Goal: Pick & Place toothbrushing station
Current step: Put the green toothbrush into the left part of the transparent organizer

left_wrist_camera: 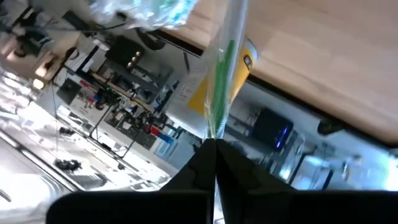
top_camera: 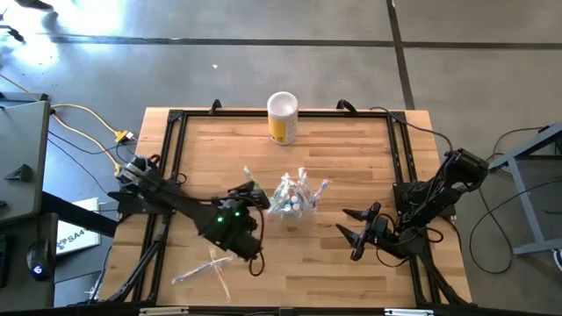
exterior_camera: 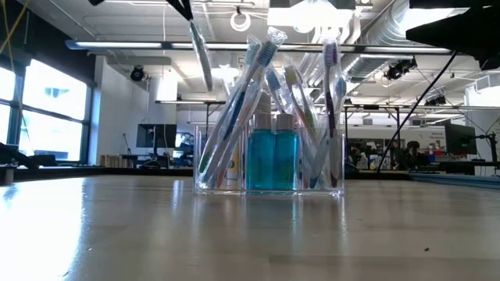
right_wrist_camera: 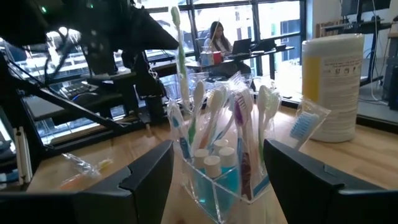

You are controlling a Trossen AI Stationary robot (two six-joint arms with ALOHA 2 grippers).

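Observation:
The toothbrushing station [top_camera: 294,198] is a small clear holder with several wrapped toothbrushes and teal tubes. It stands on its base at the table's middle and shows close up in the low view [exterior_camera: 269,160]. My left gripper [top_camera: 253,195] hovers just left of it, shut on a clear-wrapped toothbrush with a green streak [left_wrist_camera: 222,81]. That brush is lifted beside the holder [exterior_camera: 201,51]. My right gripper [top_camera: 356,230] stands open to the station's right, apart from it, with its fingers facing the holder [right_wrist_camera: 217,174]. My left gripper pinches one end of the wrapped toothbrush [left_wrist_camera: 216,134] between its two shut fingers. The brush runs on beyond the fingertips, along the fingers. It is lifted clear of the table, tilted, close to the left side of the holder without touching it.
A yellow canister with a white top [top_camera: 283,117] stands at the table's far edge. Loose wrapped toothbrushes [top_camera: 204,268] lie near the front left. A black frame [top_camera: 176,149] runs around the tabletop. People and desks show in the room beyond.

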